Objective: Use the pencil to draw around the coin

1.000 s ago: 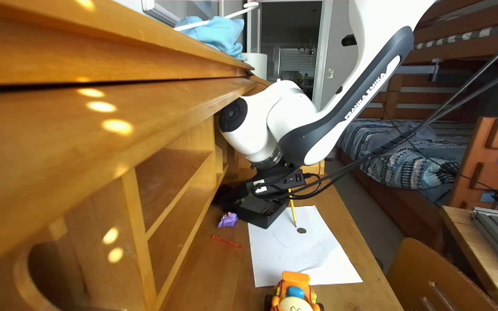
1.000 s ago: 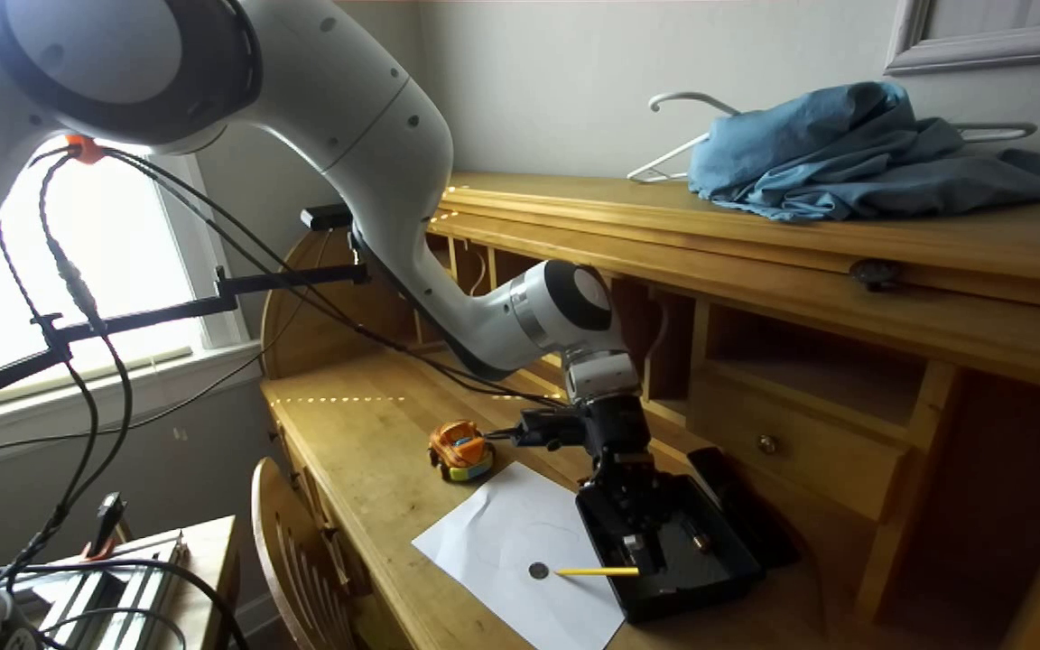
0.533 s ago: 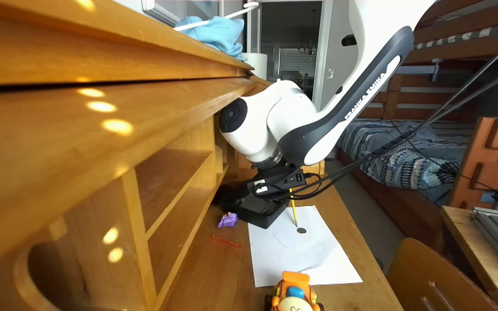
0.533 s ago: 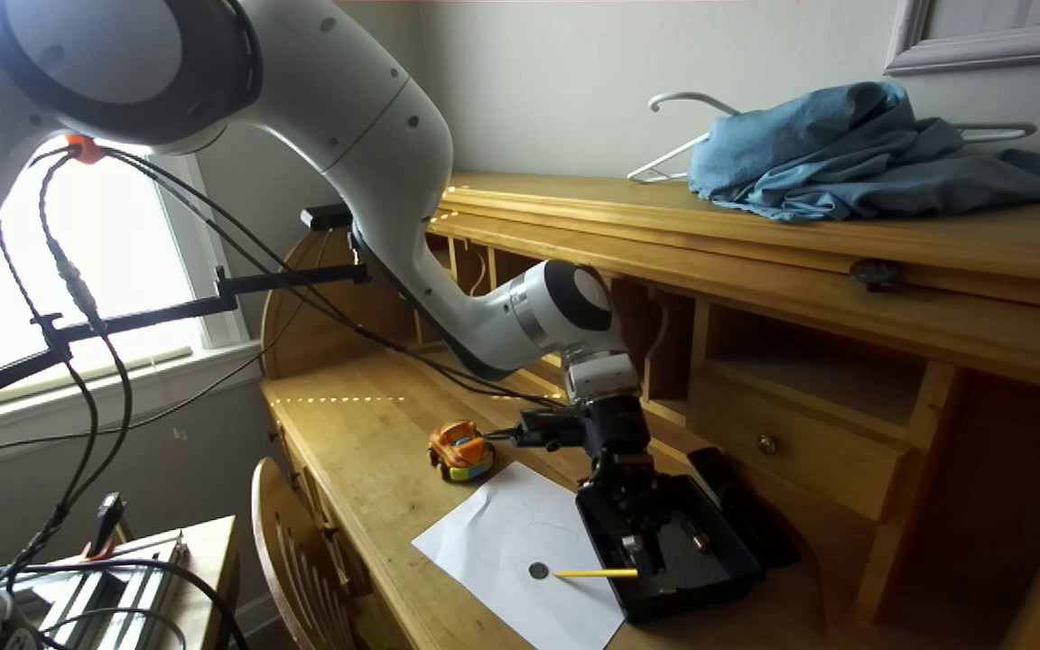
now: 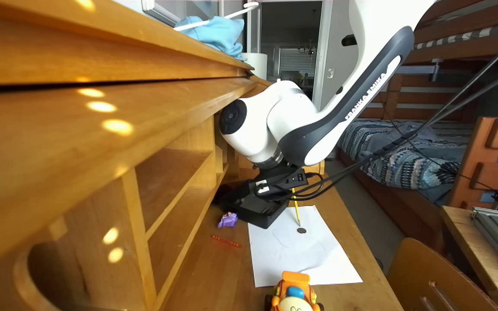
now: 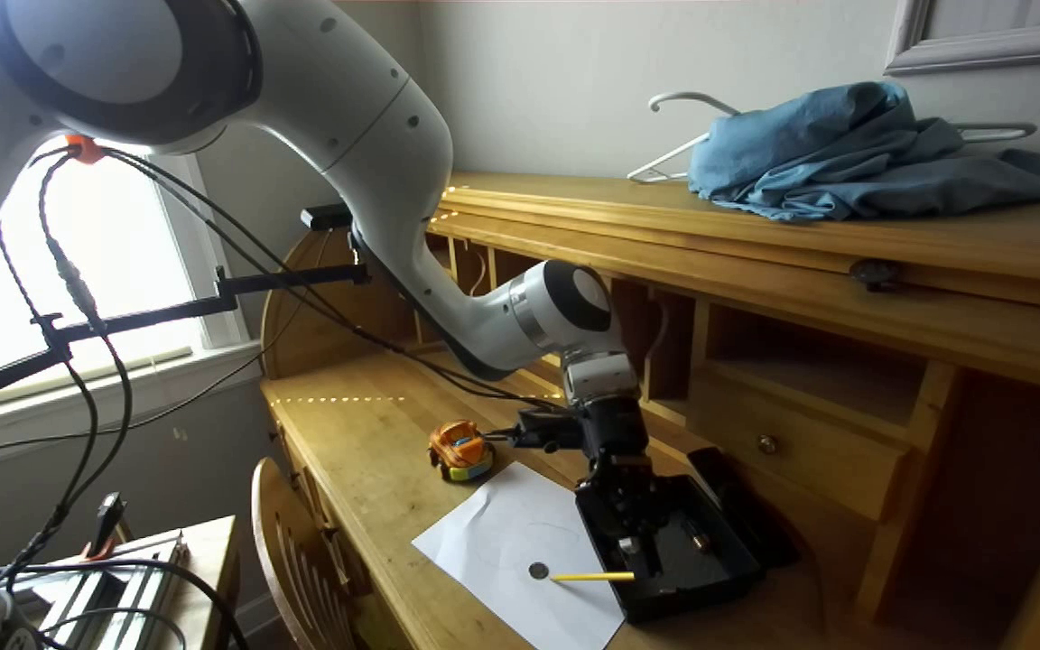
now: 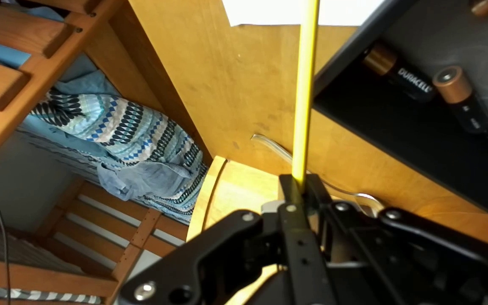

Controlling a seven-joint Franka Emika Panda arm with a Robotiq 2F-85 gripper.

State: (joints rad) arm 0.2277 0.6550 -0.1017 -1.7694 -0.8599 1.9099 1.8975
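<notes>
Pinching slim, straight, yellow pencil [image 7: 305,91] — tool [image 7: 301,185] clamped on it — coin [image 6: 538,571] dark, round.

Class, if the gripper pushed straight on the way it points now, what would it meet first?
Probably the wooden desktop, which the wrist view shows ahead of the gripper. Depth is unclear, so the black tray, close to one side, might catch it first.

Over the last second, mostly its latter half, I have eased my tool [image 7: 300,186] a little toward the edge of the counter [image 6: 353,424] beside the wooden chair [image 5: 413,261], carrying the yellow pencil [image 6: 592,577] along. In both exterior views the pencil's tip has come closer to the coin [image 6: 538,571]; whether they touch, I cannot tell.
</notes>
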